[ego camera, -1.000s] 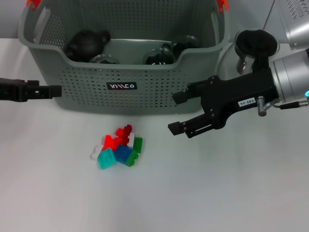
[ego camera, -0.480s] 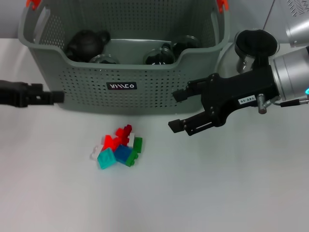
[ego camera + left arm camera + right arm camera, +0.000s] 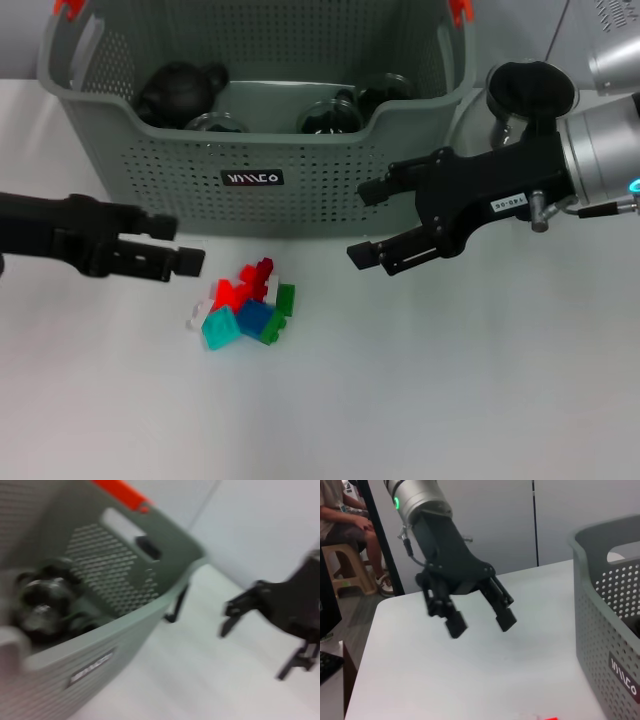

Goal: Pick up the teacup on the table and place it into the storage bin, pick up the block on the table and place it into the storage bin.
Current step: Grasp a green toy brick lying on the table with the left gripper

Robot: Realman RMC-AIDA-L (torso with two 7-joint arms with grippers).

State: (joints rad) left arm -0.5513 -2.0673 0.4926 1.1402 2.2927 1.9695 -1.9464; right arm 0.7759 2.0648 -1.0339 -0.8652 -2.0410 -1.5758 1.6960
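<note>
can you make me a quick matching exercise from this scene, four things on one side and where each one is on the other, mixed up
Things:
1. left claw
2. right claw
3. pile of blocks
4. dark teapot

Places:
A. inside the storage bin
B. on the table, in front of the bin
C. above the table, on the pile's left side
D. open, in front of the bin's right end

Pairs: 1-C, 2-D, 3-B, 4-A

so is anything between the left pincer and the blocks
Nothing visible. The left pincer is open, just beside the blocks, with only bare table between them. The right pincer hovers apart, in front of the bin.
</note>
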